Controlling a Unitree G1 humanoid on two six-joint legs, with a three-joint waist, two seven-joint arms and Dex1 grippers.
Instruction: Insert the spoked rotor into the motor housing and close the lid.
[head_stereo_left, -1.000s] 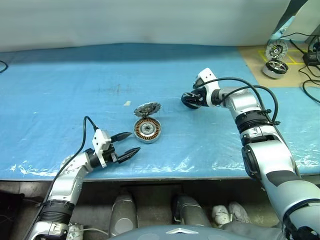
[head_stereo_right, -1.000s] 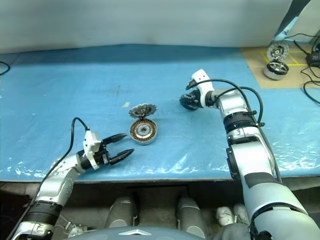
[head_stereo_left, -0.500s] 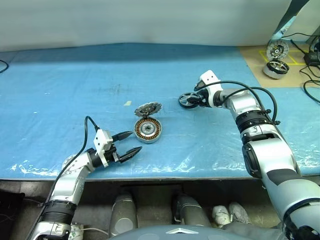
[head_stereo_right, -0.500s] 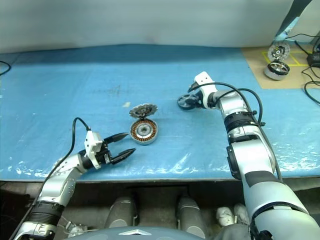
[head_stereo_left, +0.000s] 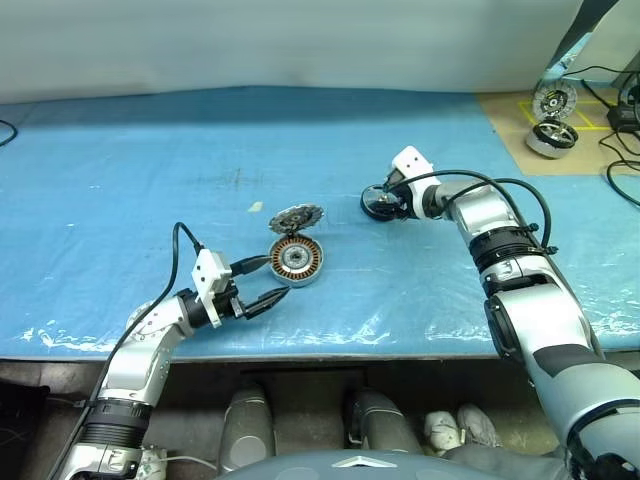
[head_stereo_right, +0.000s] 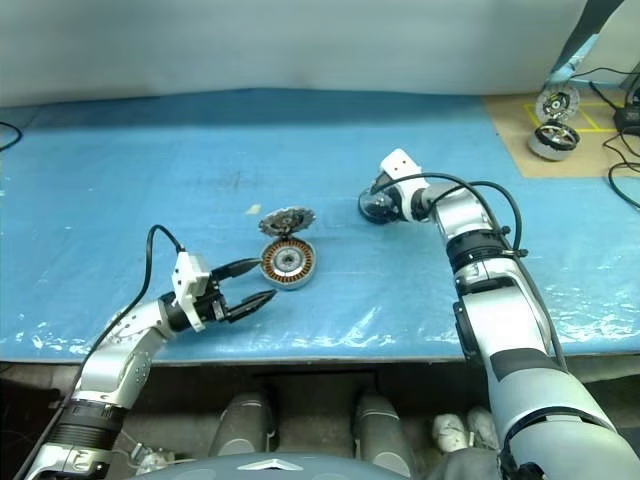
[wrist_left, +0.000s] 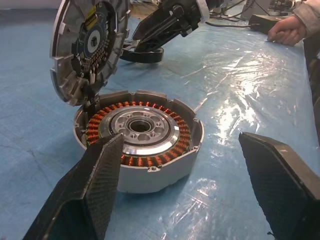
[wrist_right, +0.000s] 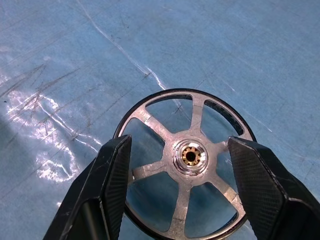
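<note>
A workshop or test lab is suggested: a table (head_stereo_left: 120, 180) is covered in blue plastic sheeting, silver spoked wheels (head_stereo_left: 548, 135) are set on a brown board (head_stereo_left: 510, 125) at its far right corner, and black cables (head_stereo_left: 615, 165) are strewn beside them.

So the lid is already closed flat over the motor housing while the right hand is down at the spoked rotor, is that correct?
Not quite: the lid stands open, tilted up at the back edge of the motor housing, whose copper windings are exposed, as the left wrist view shows. The right hand is indeed down at the spoked rotor.
</note>
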